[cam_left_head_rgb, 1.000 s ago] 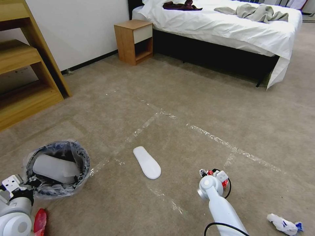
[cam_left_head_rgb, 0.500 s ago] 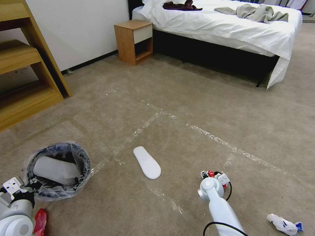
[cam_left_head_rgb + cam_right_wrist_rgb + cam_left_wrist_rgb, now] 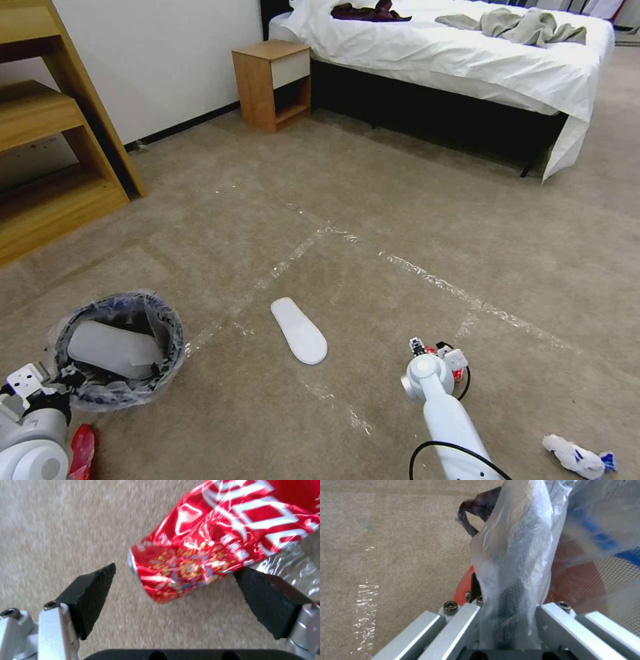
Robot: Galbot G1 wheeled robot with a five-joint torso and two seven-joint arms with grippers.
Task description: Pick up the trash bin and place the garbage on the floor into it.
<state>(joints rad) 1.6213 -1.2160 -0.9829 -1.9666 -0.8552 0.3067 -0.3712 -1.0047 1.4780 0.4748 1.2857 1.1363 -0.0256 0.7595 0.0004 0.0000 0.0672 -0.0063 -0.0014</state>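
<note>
red wrapper (image 3: 213,537) lies between the right gripper's (image 3: 173,580) spread fingers — long axis toward 2 o'clock; left gripper (image 3: 506,620) clamps the trash bin (image 3: 120,350) rim.

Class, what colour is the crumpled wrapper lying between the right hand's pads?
Shiny red with white lettering; the wrapper shows best in the right wrist view.

Beige carpeted floor (image 3: 373,200) with clear tape strips (image 3: 467,297), bearing a white slipper (image 3: 299,331), red wrapper (image 3: 213,537) between the right gripper's (image 3: 173,590) pads, and crumpled tissue (image 3: 577,457).
</note>
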